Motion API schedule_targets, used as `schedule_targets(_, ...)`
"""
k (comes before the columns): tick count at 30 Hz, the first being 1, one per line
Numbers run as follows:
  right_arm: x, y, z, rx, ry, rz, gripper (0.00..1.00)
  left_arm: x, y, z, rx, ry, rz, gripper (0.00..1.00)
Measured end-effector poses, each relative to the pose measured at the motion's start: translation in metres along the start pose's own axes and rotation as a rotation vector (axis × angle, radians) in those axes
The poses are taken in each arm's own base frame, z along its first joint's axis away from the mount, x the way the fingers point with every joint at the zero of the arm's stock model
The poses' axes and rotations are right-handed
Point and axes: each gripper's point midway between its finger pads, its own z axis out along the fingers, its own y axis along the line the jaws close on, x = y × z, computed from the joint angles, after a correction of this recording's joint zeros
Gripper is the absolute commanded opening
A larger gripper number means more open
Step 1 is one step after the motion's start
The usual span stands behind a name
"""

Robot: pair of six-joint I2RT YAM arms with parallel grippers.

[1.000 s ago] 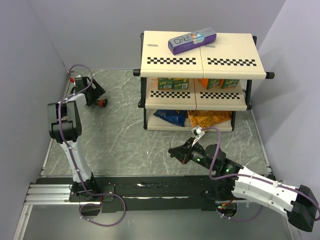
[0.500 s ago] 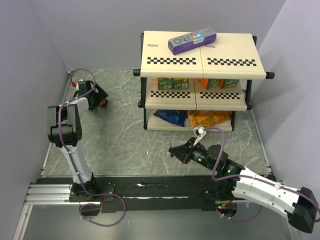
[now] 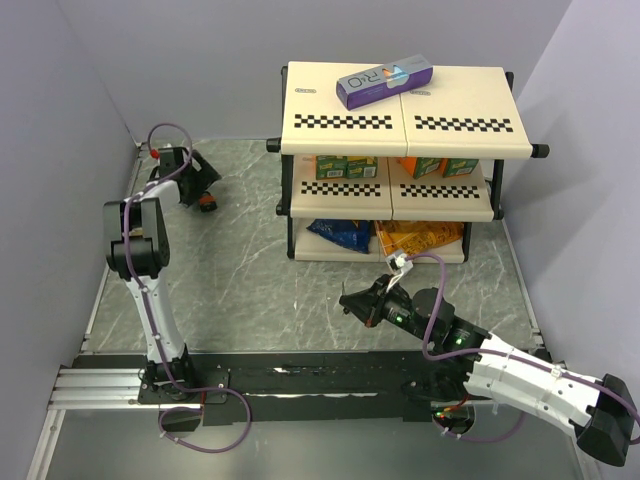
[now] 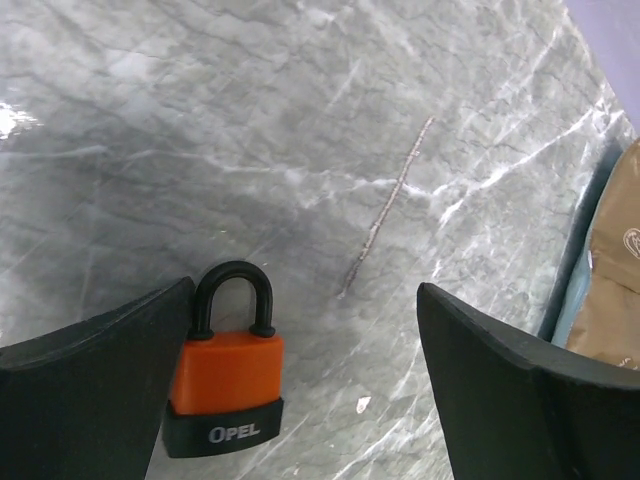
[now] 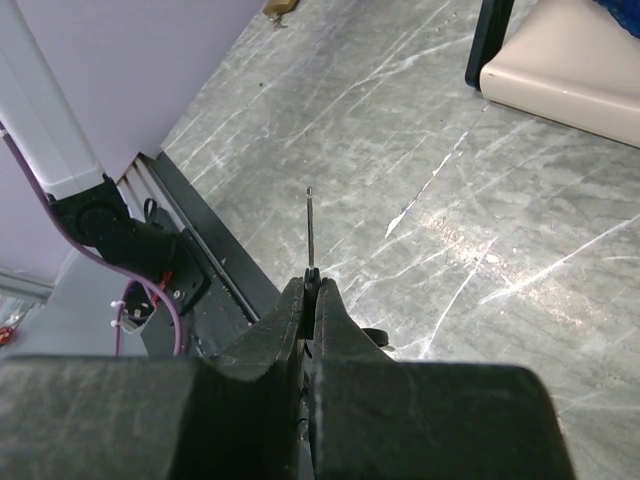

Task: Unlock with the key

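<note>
- Jaws of the left gripper (image 4: 305,290) were spread wide over the far left part of the table (image 3: 250,270), and nothing was held between them.
- An orange-and-black padlock (image 4: 225,385) lay flat on the marbled top between those fingers (image 4: 90,390), just beside the one at the left of the wrist view. Whether it was touched could not be told. Its black shackle was seated in the body.
- The right gripper (image 5: 312,285) was stretched low over the near middle of the table, well apart from the padlock, with its jaws pressed together.
- The key (image 5: 309,230) was clamped at the right gripper's fingertips. Its thin silver blade was shown, sticking out crosswise at the tips, with part of its dark head on the other side. From the top view its thin blade could just be made out.
- A three-tier shelf (image 3: 400,120) stood at the far right. A purple box (image 3: 385,82) lay on top, cartons (image 3: 345,165) were lined up on the middle level, and bags (image 3: 345,235) were piled below.
</note>
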Motion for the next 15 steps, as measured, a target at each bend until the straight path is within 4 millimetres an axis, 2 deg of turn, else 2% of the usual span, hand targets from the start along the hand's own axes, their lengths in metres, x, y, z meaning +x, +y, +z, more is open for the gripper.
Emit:
schedule_targets(6, 0.002, -0.001, 0.002, 0.007, 0.01, -0.001, 0.0, 0.007, -0.006, 0.0, -0.005, 0.016, 0.062, 0.99)
schedule_targets(12, -0.001, 0.001, 0.0, 0.0, -0.001, 0.0, 0.0, 0.027, -0.009, -0.001, -0.119, 0.004, 0.241, 1.0)
schedule_targets(15, -0.001, -0.002, 0.0, 0.011, -0.001, -0.005, 0.0, 0.037, -0.008, -0.009, -0.183, 0.003, 0.313, 0.99)
